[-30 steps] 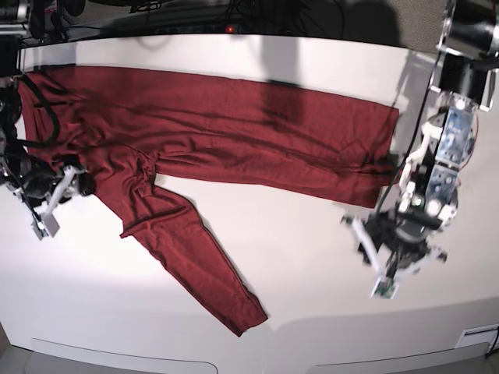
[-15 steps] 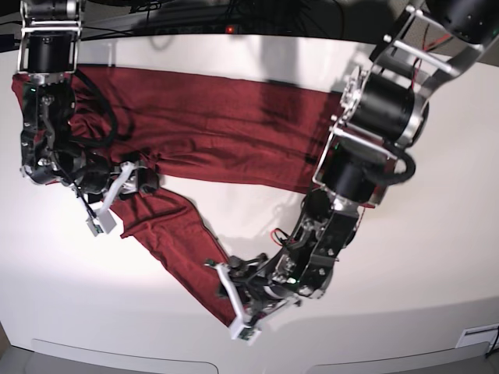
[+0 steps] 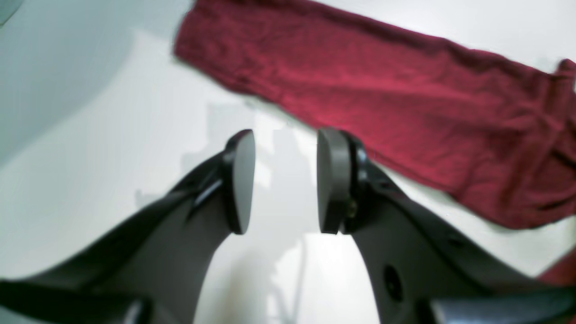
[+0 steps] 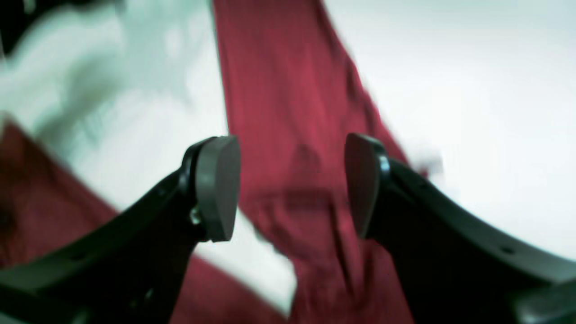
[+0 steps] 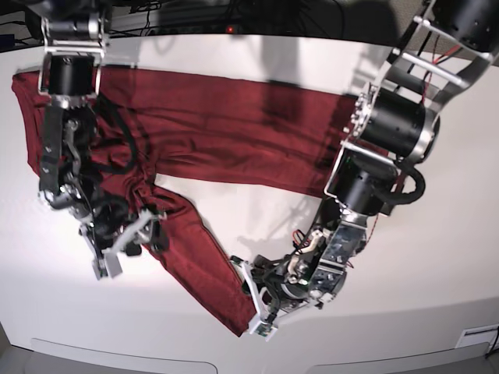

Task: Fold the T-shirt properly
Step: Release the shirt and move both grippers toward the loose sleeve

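Observation:
The dark red T-shirt (image 5: pixel 234 132) lies spread across the far half of the white table, and one long sleeve (image 5: pixel 199 261) runs down toward the front. My left gripper (image 5: pixel 254 304) is open at the sleeve's cuff end. In the left wrist view it (image 3: pixel 283 180) hovers over bare table, with the sleeve (image 3: pixel 405 99) just beyond its fingertips. My right gripper (image 5: pixel 125 243) is open at the sleeve's upper part. In the right wrist view it (image 4: pixel 290 186) straddles the sleeve fabric (image 4: pixel 292 135) without closing on it.
The white table (image 5: pixel 405 312) has a curved front edge near the bottom of the base view. Dark cables and equipment (image 5: pixel 195 12) run behind the far edge. The left arm's bulky joints (image 5: pixel 390 125) reach over the shirt's right end.
The right gripper moved down the sleeve toward the front. The left arm swung in from the right side to the cuff, then shifted slightly right. Both stayed open.

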### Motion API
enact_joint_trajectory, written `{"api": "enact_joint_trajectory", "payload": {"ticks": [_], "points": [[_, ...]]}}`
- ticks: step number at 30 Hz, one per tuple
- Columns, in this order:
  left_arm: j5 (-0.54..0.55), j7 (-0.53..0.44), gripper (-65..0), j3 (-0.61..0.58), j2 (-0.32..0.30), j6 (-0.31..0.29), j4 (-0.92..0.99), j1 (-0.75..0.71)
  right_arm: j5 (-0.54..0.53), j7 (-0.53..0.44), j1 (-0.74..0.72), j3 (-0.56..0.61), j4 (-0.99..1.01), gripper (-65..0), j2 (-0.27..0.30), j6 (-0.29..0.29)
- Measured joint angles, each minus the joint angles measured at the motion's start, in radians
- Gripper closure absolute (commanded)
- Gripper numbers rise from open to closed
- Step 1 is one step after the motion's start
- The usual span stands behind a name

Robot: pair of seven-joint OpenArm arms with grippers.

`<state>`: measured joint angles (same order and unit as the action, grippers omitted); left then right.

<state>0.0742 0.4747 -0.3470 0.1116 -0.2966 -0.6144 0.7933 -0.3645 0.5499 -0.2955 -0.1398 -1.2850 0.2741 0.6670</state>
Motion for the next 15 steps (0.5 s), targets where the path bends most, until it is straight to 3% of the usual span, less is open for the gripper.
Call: {"api": "enact_joint_trajectory", "payload": {"ticks": [3,6,10,15], "points": [[0.0,0.037,-22.4,0.0,-0.016,-0.001,0.001,-0.004,0.113,-0.107,-0.092,-0.002,0.144,-36.4,-0.065,-0.006],[0.0,0.041,-22.4,0.0,-0.031,-0.003,0.002,-0.005,0.234,-0.219,-0.175,-0.002,0.352,-36.4,-0.095,-0.055],[0.032,0.041,-22.4,0.0,-0.07,-0.002,0.001,-0.003,0.257,-0.247,-0.285,-0.003,0.586,-36.4,-0.098,-0.122],[0.077,0.05,-22.4,0.0,-0.1,0.0,0.002,-0.004,0.253,-0.255,-0.392,-0.004,0.73,-36.4,-0.1,-0.125]]}}
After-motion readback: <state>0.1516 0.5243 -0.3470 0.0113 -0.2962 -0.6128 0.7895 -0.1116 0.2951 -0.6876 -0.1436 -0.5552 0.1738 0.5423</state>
